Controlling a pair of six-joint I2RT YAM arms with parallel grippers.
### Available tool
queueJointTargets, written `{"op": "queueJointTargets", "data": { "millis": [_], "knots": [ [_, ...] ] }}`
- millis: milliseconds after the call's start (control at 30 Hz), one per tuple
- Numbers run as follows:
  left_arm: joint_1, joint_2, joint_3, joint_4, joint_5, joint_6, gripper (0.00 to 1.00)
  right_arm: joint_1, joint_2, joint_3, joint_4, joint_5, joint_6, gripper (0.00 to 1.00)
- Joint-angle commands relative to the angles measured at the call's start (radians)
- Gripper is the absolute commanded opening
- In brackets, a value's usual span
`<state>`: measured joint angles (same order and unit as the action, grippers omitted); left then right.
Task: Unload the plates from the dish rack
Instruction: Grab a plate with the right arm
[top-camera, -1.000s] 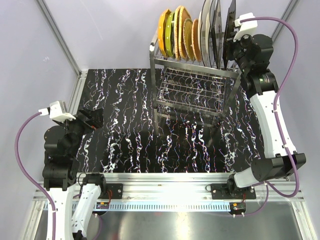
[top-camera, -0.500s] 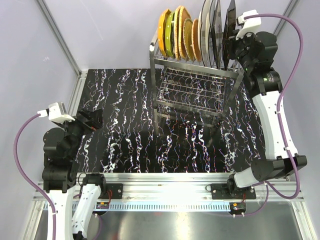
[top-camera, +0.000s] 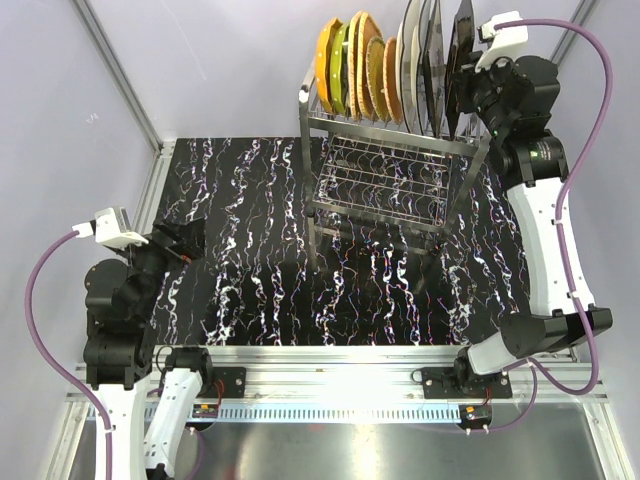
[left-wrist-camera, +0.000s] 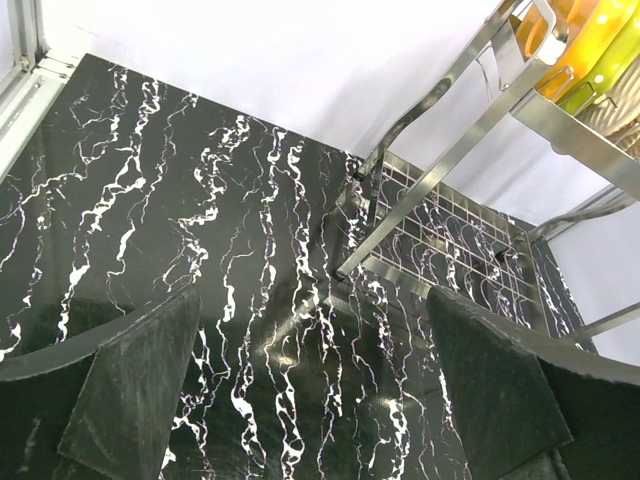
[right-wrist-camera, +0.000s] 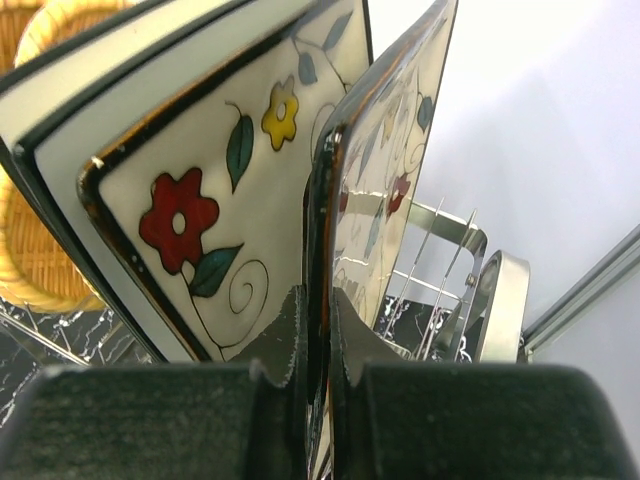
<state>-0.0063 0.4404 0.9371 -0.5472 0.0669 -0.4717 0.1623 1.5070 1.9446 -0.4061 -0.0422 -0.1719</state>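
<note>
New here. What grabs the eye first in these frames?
The row of colourful plates standing on edge atop the tall steel dish rack, far right of the black marbled table. The right pincer is shut on the rim of the outermost floral plate there. The left pincer hangs open over the table, near left, holding nothing.
</note>
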Motion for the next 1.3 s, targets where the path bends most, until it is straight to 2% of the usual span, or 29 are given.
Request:
{"op": "queueJointTargets", "data": {
  "millis": [0, 567, 1267],
  "knots": [
    [0.005, -0.009, -0.008, 0.056, 0.034, -0.011, 0.99, 0.009, -0.053, 0.137, 0.297, -0.039, 0.006, 0.0],
    [0.005, -0.008, -0.006, 0.082, 0.068, -0.051, 0.99, 0.009, -0.073, 0.142, 0.332, -0.061, -0.038, 0.0],
    [0.005, 0.046, -0.006, 0.173, 0.149, -0.126, 0.99, 0.009, -0.221, 0.034, 0.372, -0.13, -0.247, 0.0]
  ]
}}
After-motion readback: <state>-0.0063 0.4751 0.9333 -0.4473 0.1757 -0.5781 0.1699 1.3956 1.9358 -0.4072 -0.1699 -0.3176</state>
